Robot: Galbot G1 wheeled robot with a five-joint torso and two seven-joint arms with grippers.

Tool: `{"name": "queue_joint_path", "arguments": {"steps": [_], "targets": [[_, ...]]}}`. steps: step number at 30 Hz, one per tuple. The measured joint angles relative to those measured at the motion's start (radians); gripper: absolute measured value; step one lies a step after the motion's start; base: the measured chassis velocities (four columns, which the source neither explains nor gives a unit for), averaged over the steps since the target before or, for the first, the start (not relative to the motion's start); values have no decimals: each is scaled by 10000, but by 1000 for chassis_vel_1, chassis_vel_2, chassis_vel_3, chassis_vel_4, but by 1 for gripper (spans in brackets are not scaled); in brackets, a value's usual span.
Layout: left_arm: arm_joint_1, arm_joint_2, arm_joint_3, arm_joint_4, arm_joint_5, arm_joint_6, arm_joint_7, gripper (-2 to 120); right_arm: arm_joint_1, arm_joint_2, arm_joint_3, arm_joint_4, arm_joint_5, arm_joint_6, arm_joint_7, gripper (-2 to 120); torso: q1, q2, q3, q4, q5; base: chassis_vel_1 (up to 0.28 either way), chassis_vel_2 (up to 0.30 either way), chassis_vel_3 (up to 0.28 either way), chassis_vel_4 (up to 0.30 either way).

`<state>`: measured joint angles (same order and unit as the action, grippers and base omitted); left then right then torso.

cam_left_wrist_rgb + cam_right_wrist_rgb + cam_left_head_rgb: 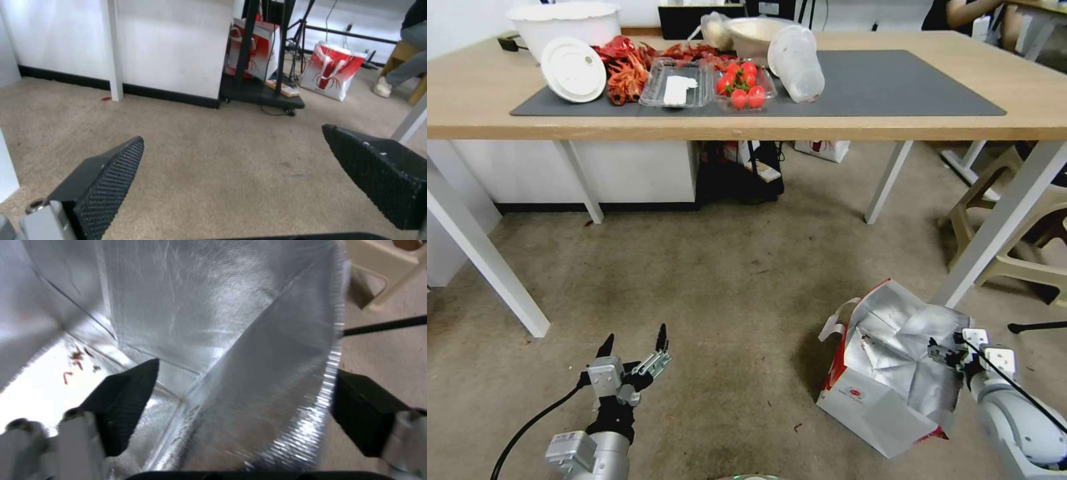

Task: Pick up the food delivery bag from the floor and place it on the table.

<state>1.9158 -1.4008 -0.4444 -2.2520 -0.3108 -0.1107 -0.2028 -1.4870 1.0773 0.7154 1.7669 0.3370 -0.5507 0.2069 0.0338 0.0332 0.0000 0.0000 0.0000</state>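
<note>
The right claw is held wide open at the top edge of the food delivery bag. One finger is set inside the shiny foil and one outside, so the bag wall can be pinched. The bag is sat on the floor, leaning a little, beside a white leg of the surface, and has not been lifted yet. The left claw is kept open and low over bare carpet, well apart from the bag.
</note>
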Motion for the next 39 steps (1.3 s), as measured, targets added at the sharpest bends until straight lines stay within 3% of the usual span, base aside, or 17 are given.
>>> {"name": "queue_joint_path", "arguments": {"steps": [12, 14, 18, 20, 22, 24, 30, 34, 39], "targets": [[-24, -119, 12, 94, 40, -105, -36, 100, -11, 21, 7, -155, 91, 246, -280, 50, 0, 2, 0, 0, -1, 0, 0, 0, 0], [-46, -124, -1, 111, 40, -109, -66, 100, 10, -17, 7, -172, 129, 367, -339, 37, 0, 3, 0, 0, -1, 0, 0, 0, 0], [-51, -124, -12, 112, 7, -110, -79, 100, 20, -66, 4, -203, 132, 459, -399, 26, 0, 3, 0, 0, -1, 0, 0, 0, 0], [-54, -134, -40, 113, -41, -109, -97, 100, 31, -131, -1, -206, 222, 474, -448, 15, 1, 3, 0, 0, 0, 0, 0, 0, 0], [-56, -136, -46, 112, -45, -109, -99, 100, 36, -139, -2, -206, 236, 473, -450, 13, 1, 3, 0, 0, -1, 0, 0, 0, 0], [-59, -154, -62, 123, -55, -106, -131, 100, 97, -230, -10, -221, 339, 496, -517, 0, 1, 3, 0, 0, 0, 0, 0, 0, 0], [-49, -156, -72, 70, -162, 58, -91, 100, 28, -496, 66, -84, 792, 944, -1314, 0, 1, 3, 0, 0, 2, 0, 0, 0, 0], [-81, -140, -121, 44, -209, 128, -87, 100, -197, -1051, 194, 242, 942, 1668, -2414, 0, 1, 4, 0, -1, 1, 0, 0, 0, 0], [-140, -136, -203, 58, -252, 112, -109, 100, -354, -2057, 398, 638, 981, 2986, -4560, 0, 0, 5, 0, 0, -2, 0, 0, 0, 0]]}}
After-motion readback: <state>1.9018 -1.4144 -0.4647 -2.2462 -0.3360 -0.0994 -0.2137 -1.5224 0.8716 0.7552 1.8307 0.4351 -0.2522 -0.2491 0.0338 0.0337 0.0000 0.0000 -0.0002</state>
